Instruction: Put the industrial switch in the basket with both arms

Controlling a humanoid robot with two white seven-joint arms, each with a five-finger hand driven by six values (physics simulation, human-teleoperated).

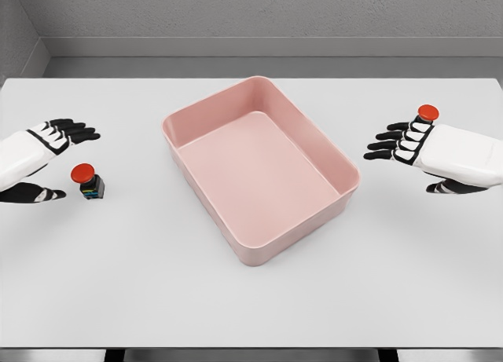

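A small industrial switch (88, 181) with a red round button on a dark body stands on the white table at the left. My left hand (55, 158) is open right beside it, fingers above it and thumb below, not touching. A second switch (427, 111) shows only its red button behind my right hand (401, 154), whose fingers are spread and hold nothing. The pink basket (204, 115) sits in the middle of the table between both hands, with nothing in it.
The white table (118, 283) spreads wide in front of the basket. A grey wall runs along the far edge behind it.
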